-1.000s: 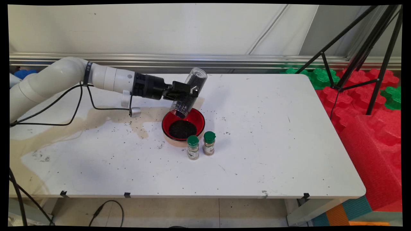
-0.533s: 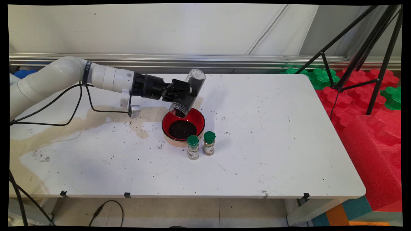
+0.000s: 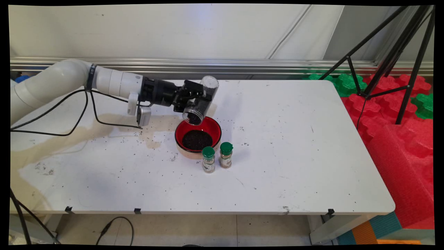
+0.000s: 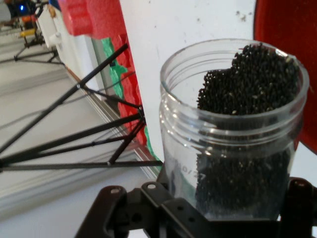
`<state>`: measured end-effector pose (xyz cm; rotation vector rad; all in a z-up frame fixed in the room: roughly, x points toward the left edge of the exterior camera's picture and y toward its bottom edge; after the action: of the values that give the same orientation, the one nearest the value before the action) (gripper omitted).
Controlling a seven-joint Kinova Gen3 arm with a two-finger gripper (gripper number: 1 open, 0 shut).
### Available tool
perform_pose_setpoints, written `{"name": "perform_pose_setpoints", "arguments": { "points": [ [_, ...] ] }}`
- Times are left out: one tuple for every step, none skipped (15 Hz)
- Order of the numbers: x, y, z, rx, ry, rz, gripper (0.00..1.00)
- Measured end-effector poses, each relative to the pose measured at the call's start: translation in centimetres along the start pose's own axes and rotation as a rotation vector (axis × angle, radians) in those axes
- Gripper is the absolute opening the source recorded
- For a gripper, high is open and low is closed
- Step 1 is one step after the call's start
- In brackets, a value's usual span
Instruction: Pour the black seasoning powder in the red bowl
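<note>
The tool (image 3: 194, 100) is clamped on a clear jar (image 3: 200, 104) of black seeds, tipped mouth-down above the red bowl (image 3: 197, 133) on the counter (image 3: 295, 146), but no seeds land on the bowl's dark heap.

Bright even light; soft shadows on table (image 3: 277, 139); hand view background blurred.

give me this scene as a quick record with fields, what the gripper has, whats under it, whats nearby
gripper: shut on a clear jar
jar: tilted, open mouth down toward the bowl, dark seeds inside
seeds in jar: black, piled at the mouth
bowl: red, below the jar's mouth, holds a heap of dark seeds
spice bottles: two, green caps, upright, beside the bowl's near side
table: white, stained at left, scattered dark specks
</note>
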<state>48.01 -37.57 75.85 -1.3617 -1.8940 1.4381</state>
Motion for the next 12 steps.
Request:
{"name": "perform_pose_setpoints", "arguments": {
  "points": [
    [-0.1, -0.1, -0.1, 0.001, -0.001, -0.038, 0.0],
    [-0.2, -0.1, -0.2, 0.002, -0.003, -0.07, 0.0],
    [-0.4, -0.2, -0.4, 0.003, -0.006, -0.109, 0.0],
    [-0.6, -0.3, -0.5, 0.005, -0.008, -0.148, 0.0],
    [-0.7, -0.3, -0.6, 0.006, -0.01, -0.182, 0.0],
    [-0.9, -0.3, -0.8, 0.008, -0.012, -0.225, 0.0],
    [-1.0, -0.4, -0.9, 0.01, -0.013, -0.267, 0.0],
    [-1.2, -0.5, -1.0, 0.012, -0.013, -0.303, 0.0],
    [-1.3, -0.5, -1.1, 0.013, -0.014, -0.328, 0.0],
    [-1.4, -0.6, -1.2, 0.016, -0.015, -0.362, 0.0],
    [-1.6, -0.8, -1.3, 0.019, -0.015, -0.403, 0.0],
    [-1.7, -0.9, -1.5, 0.022, -0.016, -0.443, 0.0]
  ]
}}
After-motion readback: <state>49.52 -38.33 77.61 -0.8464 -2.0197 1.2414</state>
